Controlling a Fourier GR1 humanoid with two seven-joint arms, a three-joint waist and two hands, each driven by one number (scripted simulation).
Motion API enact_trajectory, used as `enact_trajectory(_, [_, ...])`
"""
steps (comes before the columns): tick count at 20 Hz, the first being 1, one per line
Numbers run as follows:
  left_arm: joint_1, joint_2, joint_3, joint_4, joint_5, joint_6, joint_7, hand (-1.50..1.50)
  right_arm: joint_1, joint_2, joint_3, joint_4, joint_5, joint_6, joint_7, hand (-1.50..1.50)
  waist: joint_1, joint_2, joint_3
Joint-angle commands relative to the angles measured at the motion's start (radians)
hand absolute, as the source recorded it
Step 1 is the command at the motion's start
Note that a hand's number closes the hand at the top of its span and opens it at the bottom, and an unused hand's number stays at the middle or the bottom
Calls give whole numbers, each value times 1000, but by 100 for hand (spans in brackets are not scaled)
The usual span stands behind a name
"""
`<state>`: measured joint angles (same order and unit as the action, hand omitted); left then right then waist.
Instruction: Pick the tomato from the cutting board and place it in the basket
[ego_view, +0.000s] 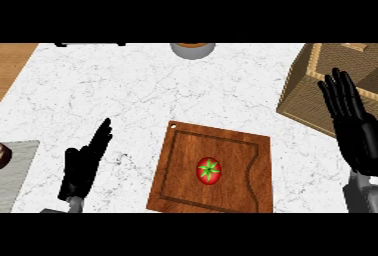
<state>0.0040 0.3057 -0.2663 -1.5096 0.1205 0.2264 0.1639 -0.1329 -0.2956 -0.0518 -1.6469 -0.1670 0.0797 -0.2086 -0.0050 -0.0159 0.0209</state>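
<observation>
A red tomato (209, 170) with a green stem star lies near the middle of the brown wooden cutting board (184, 190) at the lower centre of the counter. The woven basket (306, 85) stands at the right edge, partly out of view. My right hand (354, 127) is open with straight fingers, raised in front of the basket's near side, to the right of the board. Left of the board, my left hand (81, 167) rests open over the marble counter. Neither hand touches the tomato.
A grey round container (193, 49) stands at the counter's far edge. A grey tray or mat (18, 172) with a dark object lies at the left edge. A wooden surface (13, 62) borders the counter at the upper left.
</observation>
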Motion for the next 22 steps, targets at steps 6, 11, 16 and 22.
enact_trajectory(6, [75, 5, 68, 124, 84, -43, 62, 0, -244, 287, 216, 11, 18, -199, 183, 150, 55, 23, -24])
enact_trajectory(11, [46, 11, 52, 141, 82, -74, 77, 0, -290, 292, 568, 108, 243, -342, 180, -150, 74, 24, -26])
enact_trajectory(16, [82, 20, 62, 154, 82, -81, 55, 0, -355, 295, 683, 147, 463, -533, 458, -150, 27, 8, -28])
enact_trajectory(22, [116, 31, 93, 125, 100, -61, 79, 0, -509, 114, 658, 168, 747, -391, 804, -150, -31, -17, -32])
